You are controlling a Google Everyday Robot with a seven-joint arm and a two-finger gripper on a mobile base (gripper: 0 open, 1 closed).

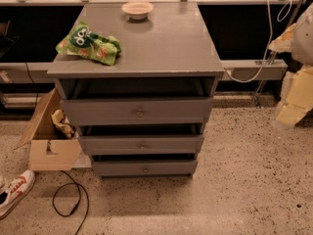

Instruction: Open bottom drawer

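A grey wooden cabinet with three drawers stands in the middle of the camera view. The bottom drawer is the shortest, narrowest front, just above the floor, with a small round knob at its centre. Its front sits about in line with the mid-sized front above it, with a dark gap between them. The tallest front is at the top. My gripper is partly in view. A pale rounded shape at the right edge is cut off by the frame.
A green snack bag and a small bowl lie on the cabinet top. An open cardboard box stands left of the drawers. A shoe and a black cable lie on the speckled floor. Yellowish wrapping is at the right.
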